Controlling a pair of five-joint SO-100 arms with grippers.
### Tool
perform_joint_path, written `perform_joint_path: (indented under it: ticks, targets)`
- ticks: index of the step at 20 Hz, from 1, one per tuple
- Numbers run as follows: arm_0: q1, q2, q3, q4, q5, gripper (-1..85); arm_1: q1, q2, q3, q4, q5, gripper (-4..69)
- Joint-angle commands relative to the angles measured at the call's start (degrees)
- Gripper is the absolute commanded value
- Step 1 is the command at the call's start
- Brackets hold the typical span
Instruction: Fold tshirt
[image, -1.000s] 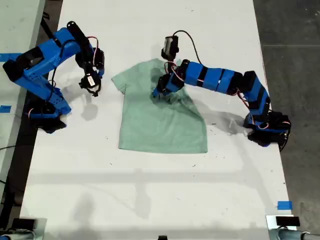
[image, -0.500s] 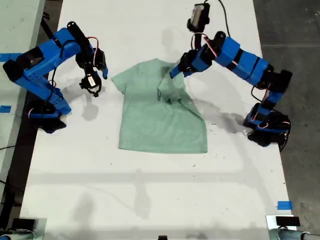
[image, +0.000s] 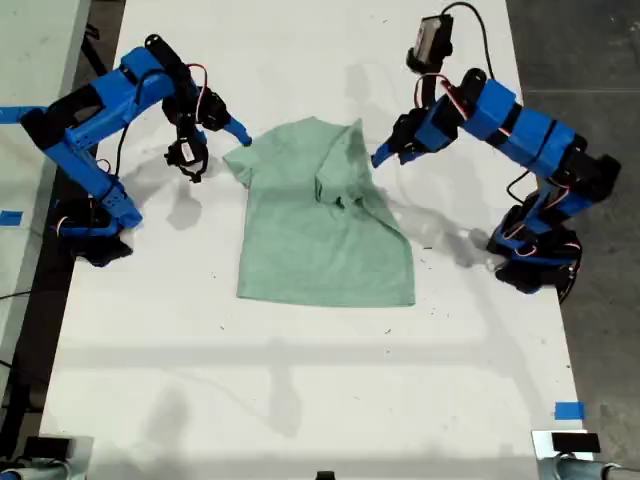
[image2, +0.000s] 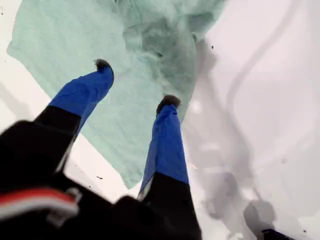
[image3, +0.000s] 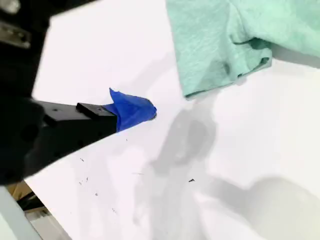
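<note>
The pale mint-green tshirt (image: 320, 240) lies flat on the white table, neck toward the far edge. Its sleeve on the exterior view's right is folded inward into a rumpled flap (image: 345, 175). My first gripper (image: 385, 155) hovers open just off that side of the shirt. In the first wrist view it (image2: 136, 82) has both blue fingers spread above the tshirt (image2: 125, 30), holding nothing. My second gripper (image: 215, 150) is beside the sleeve on the exterior view's left, open. One blue finger (image3: 132, 110) shows a little short of that sleeve (image3: 215, 45).
The white table (image: 300, 380) runs well past the shirt toward the near edge. The arm bases stand at the exterior view's left (image: 90, 230) and right (image: 530, 260). Blue tape (image: 568, 410) marks the near corner on the exterior view's right.
My first gripper let go of the folded sleeve, rose and drew back toward the exterior view's right. My second gripper swung toward the sleeve on the exterior view's left and its finger opened out.
</note>
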Motion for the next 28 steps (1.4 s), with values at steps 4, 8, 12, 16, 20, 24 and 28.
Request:
perform_joint_path:
  ticks: [4,8,12,16,20,24,28]
  targets:
    - [-3.25,-12.83,-4.31,-7.21,2.20,32.6,-0.18,9.23,3.25,-0.88,1.76,17.4]
    - [-3.87,-26.81,-8.79,-10.28,1.93,32.3,-0.53,12.83,5.36,-0.18,2.20,17.3]
    - [-4.04,-35.77,-14.06,-8.53,0.79,14.0,0.09,16.44,8.44,-0.09,2.20,17.1]
    - [-4.22,-35.60,-17.58,-5.54,0.44,0.1,0.62,17.23,10.46,-1.14,1.67,16.9]
    - [-4.22,-29.62,-21.71,0.88,0.09,0.1,1.05,17.23,10.99,-1.85,1.41,16.7]
    - [-1.32,-24.43,-31.73,7.29,0.35,0.0,1.23,17.75,12.66,-2.37,1.76,16.5]
    - [5.63,-26.37,-45.79,7.73,0.18,0.0,1.49,19.07,15.56,-3.52,2.46,16.4]
